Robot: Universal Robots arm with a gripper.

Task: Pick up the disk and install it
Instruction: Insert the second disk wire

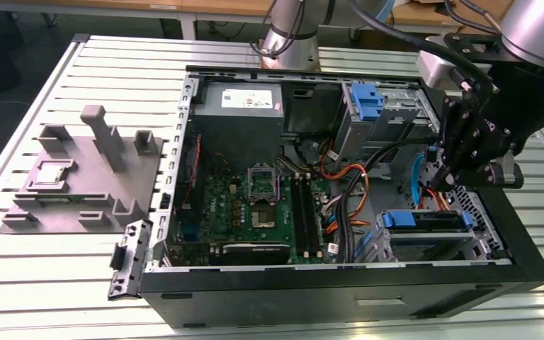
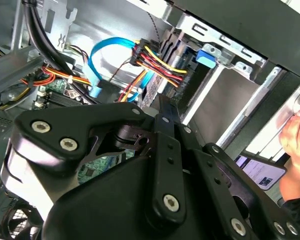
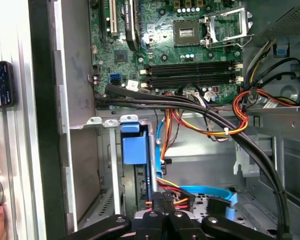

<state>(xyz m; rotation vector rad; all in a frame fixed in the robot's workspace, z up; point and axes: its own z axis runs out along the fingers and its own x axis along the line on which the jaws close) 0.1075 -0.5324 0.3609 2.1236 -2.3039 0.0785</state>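
The disk (image 1: 426, 221), dark with blue bracket rails, sits in the drive bay of the open computer case (image 1: 348, 283), just below the jaws (image 1: 439, 177); whether they are apart I cannot tell. The first wrist view adds its blue tab (image 3: 134, 150) ahead of the jaws.

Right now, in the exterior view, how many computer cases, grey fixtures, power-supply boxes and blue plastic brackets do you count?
Computer case: 1
Grey fixture: 1
Power-supply box: 1
Blue plastic brackets: 2
Total: 5
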